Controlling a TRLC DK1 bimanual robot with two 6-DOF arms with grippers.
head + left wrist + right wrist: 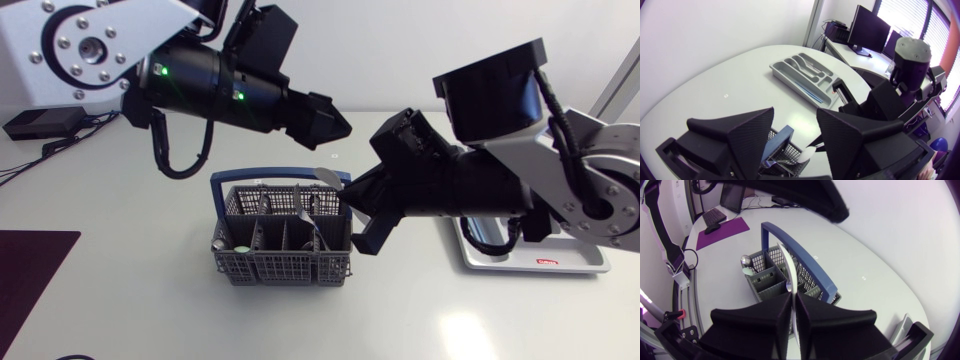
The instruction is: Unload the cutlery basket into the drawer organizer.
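Note:
The grey cutlery basket [283, 240] with a blue handle [272, 176] stands mid-table and holds several pieces, among them a spoon [746, 260]. My right gripper [349, 197] is just right of the basket's far end, shut on a silver spoon [791, 282] whose bowl [328, 178] rises above the handle. In the right wrist view the spoon runs edge-on from between the fingers out over the basket [771, 278]. My left gripper [335, 120] hangs open above the basket [781, 150], holding nothing. The grey drawer organizer [805, 75] lies on the right, partly under my right arm [520, 180].
A dark mat [30, 270] lies at the table's left front edge. The organizer [535, 262] holds a few pieces of cutlery. My two arms come close together above the basket.

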